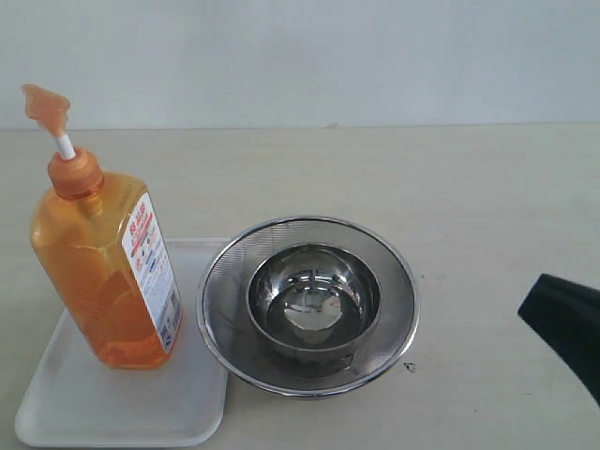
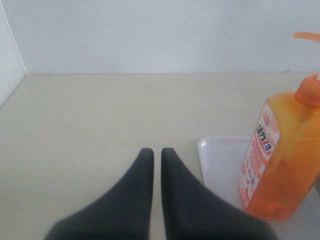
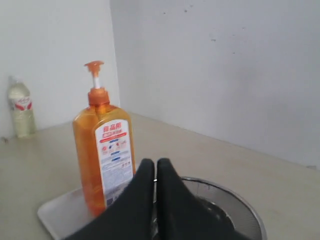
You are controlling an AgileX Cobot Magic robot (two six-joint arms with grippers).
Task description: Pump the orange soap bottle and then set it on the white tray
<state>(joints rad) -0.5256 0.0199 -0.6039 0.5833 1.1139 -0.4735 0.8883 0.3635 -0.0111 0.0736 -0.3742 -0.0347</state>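
Orange soap bottle [image 1: 103, 272] standing upright on the white tray [image 1: 122, 408], near left of the counter [image 1: 469, 187].
We find the left gripper [image 2: 156, 156] and right gripper [image 3: 155, 167] both clear of it, jaws pressed together, holding nothing. A steel strainer [image 1: 230, 291] sits just right of the bottle, overlapping the tray's edge.

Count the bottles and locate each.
2. The orange soap bottle stands on the white tray; a small clear bottle stands near the wall, visible only in the right wrist view.
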